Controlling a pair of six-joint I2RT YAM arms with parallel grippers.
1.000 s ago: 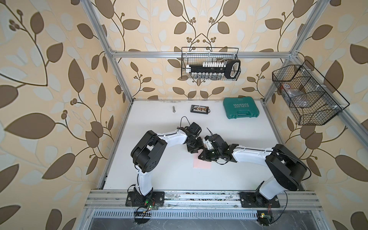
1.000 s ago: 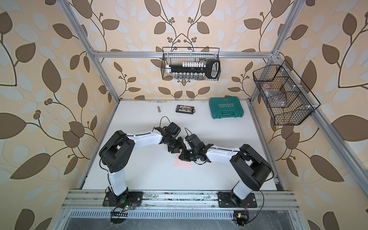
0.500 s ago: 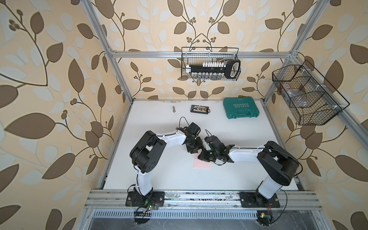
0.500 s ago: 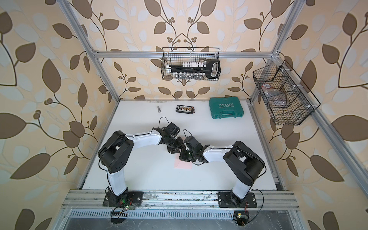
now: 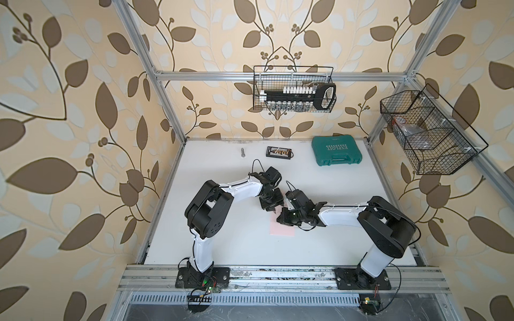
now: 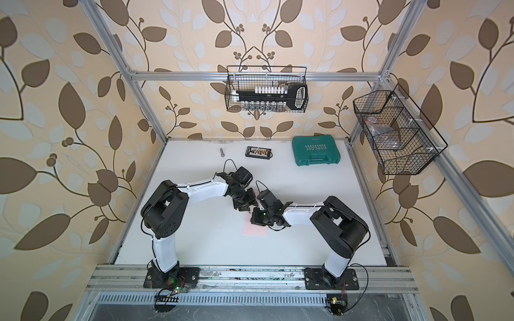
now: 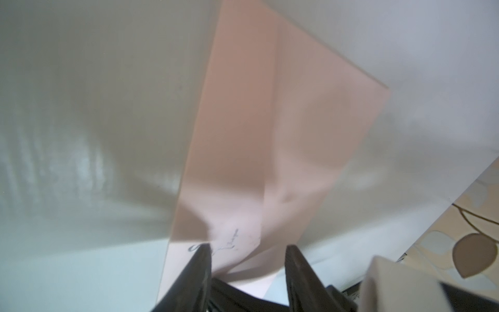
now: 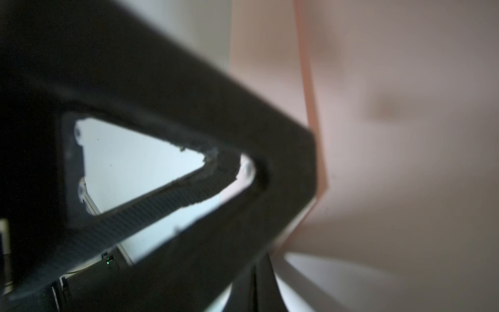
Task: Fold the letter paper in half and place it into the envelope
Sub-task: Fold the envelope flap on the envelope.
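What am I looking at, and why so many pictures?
Two robot arms, the left arm and the right arm, are fixed to a rail at the near edge of a white table. Two pictures look down from overhead and are nearly alike. The other two come from a small camera on each wrist, hence the blurry close-ups. A pink envelope lies flat in the middle. The left gripper stands open at one end of it. The right gripper is shut, low over it, and I cannot tell whether it pinches anything. At the far edge lie a green case, a small black holder and a bolt.
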